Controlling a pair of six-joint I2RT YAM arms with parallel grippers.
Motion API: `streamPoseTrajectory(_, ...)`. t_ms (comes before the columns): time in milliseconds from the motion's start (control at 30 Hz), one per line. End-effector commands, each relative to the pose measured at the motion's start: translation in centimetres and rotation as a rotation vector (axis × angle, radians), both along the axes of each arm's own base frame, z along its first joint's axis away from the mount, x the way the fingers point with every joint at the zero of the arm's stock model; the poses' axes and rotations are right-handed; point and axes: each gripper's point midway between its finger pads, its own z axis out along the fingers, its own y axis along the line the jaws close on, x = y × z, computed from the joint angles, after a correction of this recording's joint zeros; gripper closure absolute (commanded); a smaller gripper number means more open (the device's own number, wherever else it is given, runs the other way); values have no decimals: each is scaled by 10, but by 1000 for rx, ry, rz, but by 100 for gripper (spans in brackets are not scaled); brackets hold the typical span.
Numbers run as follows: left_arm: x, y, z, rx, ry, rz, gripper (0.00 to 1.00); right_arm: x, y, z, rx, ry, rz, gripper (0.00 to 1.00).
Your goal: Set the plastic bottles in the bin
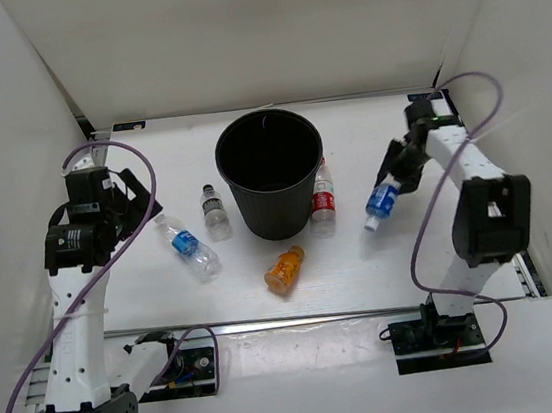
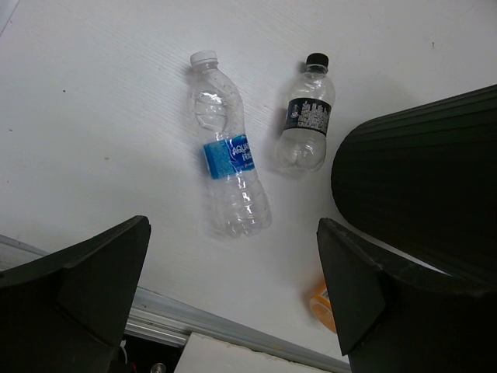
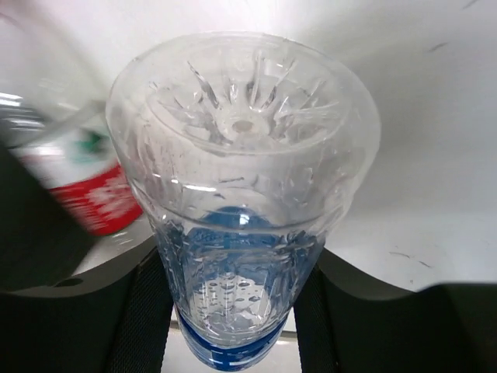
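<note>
At the left of the top view, left gripper [image 1: 132, 196] spread wide, holding nothing, poised above two lying bottles. First the clear blue-label bottle [image 1: 188, 245]; just right of it the black-capped bottle [image 1: 215, 212], near but not touching, as the left wrist view confirms. At centre, the round black bin [image 1: 275, 212], upright, mouth upward, interior dark, nothing made out inside. Below the bin, toward the frame's middle, the stubby orange bottle [image 1: 286, 269] on its side. Against the bin's right wall, touching or nearly so, the red-label bottle [image 1: 323, 201]. Right of that, right gripper [image 1: 398, 173] clamped on the second blue-label bottle [image 1: 381, 202]: cap pointing lower left, base turned toward the wrist, seemingly clear of the table, outside the bin.

Risks, as judged:
- Thin, slick plastic squeezed near the label, so likely to buckle or slip out on a swing.
- Letting go short of the rim means bouncing off the lip back onto the table.
- Carrying low means knocking the red-label bottle or nudging the light bin.

In the way: that red-label bottle, between held bottle and bin. Also the tall bin wall, so lifting first looks necessary.
</note>
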Motion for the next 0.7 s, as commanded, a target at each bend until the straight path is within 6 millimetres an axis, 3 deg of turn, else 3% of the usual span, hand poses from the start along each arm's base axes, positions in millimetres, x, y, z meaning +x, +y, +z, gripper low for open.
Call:
streamPoseTrajectory(0, 11, -2, 15, -9, -51, -6, 1, 23, -13, 106, 30, -266, -63, 71)
streamPoseTrajectory(33, 12, -2, 13, -1, -41, -12, 1, 35, -8, 143, 67, -353, -66, 73)
streamPoseTrajectory(67, 12, -2, 13, -1, -41, -12, 1, 35, 0, 168, 117, -408, -62, 73)
streamPoseTrajectory(133, 14, -2, 14, -2, -50, -12, 1, 41, 28, 211, 213, -515, 2, 75)
streamPoseTrajectory(167, 16, -2, 12, -1, -41, -12, 1, 44, 44, 247, 235, -603, 40, 75)
streamPoseTrajectory(300, 17, -6, 14, -17, -63, -29, 1, 47, 74, 334, 343, -850, 97, 71)
streamPoseTrajectory(333, 19, -8, 11, -24, -63, -38, 1, 47, 78, 346, 371, -893, 124, 71)
streamPoseTrajectory(367, 20, -11, 10, -38, -72, -40, 1, 49, 97, 371, 420, -979, 193, 71)
streamPoseTrajectory(400, 19, -11, 13, -49, -83, -32, 1, 45, 112, 382, 467, -1002, 254, 71)
streamPoseTrajectory(433, 20, -14, 8, -60, -79, -44, 1, 48, 137, 380, 457, -1025, 342, 71)
streamPoseTrajectory(467, 20, -15, 5, -86, -73, -22, 1, 49, 148, 382, 440, -1047, 379, 71)
streamPoseTrajectory(500, 19, -16, 4, -95, -63, -13, 1, 41, 170, 392, 445, -1081, 438, 71)
streamPoseTrajectory(600, 17, -20, -1, -110, -40, -29, 1, 56, 198, 376, 377, -1094, 495, 71)
streamPoseTrajectory(633, 16, -20, -2, -116, -32, -23, 1, 57, 216, 362, 361, -1071, 524, 69)
streamPoseTrajectory(667, 16, -20, -11, -115, -4, -21, 1, 60, 221, 364, 328, -1095, 535, 67)
